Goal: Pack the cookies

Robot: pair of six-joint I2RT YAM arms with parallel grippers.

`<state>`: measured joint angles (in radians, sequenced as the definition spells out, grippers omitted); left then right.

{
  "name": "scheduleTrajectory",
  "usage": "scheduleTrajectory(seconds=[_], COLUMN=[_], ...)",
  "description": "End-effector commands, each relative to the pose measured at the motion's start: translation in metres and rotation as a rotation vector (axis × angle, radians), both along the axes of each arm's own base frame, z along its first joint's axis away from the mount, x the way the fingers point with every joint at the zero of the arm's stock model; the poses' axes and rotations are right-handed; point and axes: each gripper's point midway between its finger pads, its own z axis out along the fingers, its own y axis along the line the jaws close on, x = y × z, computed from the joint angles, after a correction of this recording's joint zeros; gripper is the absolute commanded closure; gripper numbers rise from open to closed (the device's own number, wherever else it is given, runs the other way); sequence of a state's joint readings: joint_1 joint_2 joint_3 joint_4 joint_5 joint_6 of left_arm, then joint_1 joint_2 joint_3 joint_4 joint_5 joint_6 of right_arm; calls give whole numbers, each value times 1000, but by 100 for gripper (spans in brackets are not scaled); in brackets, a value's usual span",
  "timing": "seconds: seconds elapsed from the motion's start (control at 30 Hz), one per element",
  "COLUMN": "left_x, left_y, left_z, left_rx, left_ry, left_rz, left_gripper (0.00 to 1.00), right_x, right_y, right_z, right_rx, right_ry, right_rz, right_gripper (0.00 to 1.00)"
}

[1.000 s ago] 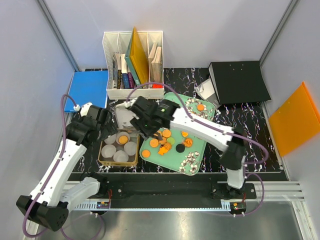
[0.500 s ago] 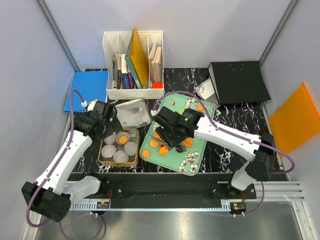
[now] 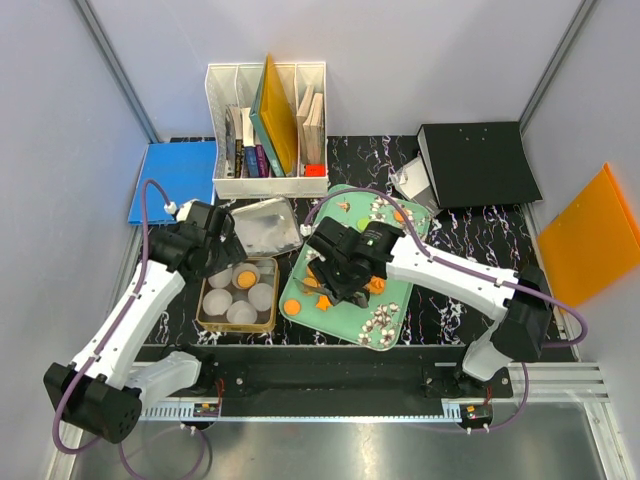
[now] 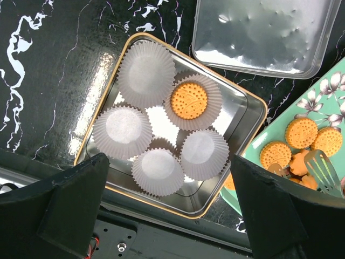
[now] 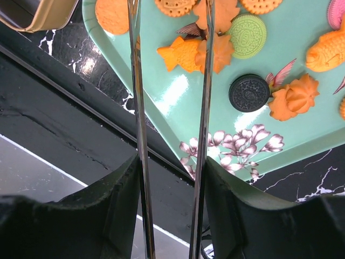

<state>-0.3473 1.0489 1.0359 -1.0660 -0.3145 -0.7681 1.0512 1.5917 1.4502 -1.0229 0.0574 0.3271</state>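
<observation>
fingers of the left arm are spread wide and grasp nothing; they hang above the gold-rimmed tin, apart from it, one at 8 o'clock and one at 4 o'clock in the left wrist view. the tin sits on the black marbled desk with five white paper cups inside, and only the cup at 1 o'clock holds an orange cookie; the other four are bare. its silver lid lies on the desk at 12 o'clock of the tin. at 3 o'clock of the tin stands the mint-green tray, where the rest of the cookies lie loose: mostly orange, with a green one and a black one among them. over the tray, the right fingers are clenched on a pair of metal tongs, whose two blades run toward 12 o'clock in the right wrist view and stand apart, straddling a small cluster of orange cookies near the tray's left edge. whether the tips already press on one i cannot tell. by my reading the step in hand is the pick of a second cookie, so the task is barely begun. the next move calls for closing the blades on a single cookie rather than the cluster, lifting it level, and carrying it toward 9 o'clock to a bare cup.
</observation>
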Motion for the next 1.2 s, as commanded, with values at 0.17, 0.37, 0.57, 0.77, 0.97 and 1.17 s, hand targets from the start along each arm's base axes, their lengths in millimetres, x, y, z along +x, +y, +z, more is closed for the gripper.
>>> scheduleTrajectory(seconds=[0.17,0.37,0.57,0.77,0.97,1.17], left_x=[2,-1,-3,-4,-1,1], left_y=[-5,-4,-3,-2,-2,-5], left_z=[1,0,-2,-3,-1,-2], left_rx=[-26,-27,-24,-22,-16,-23], left_ry=[-31,-31,-32,-28,-32,-26], left_rz=[-18,-20,-22,-21,-23,-24], left_gripper=[1,1,1,1,1,1], right_x=[-3,1,-1,-5,-13,-15], right_y=[9,17,19,11,-2,-7], right_z=[-15,-22,-30,-32,-23,-27], right_rx=[16,13,-1,-10,-16,-36], right_ry=[30,38,54,65,73,81], right_rz=[9,17,27,14,9,12], right_gripper=[47,47,47,51,48,52])
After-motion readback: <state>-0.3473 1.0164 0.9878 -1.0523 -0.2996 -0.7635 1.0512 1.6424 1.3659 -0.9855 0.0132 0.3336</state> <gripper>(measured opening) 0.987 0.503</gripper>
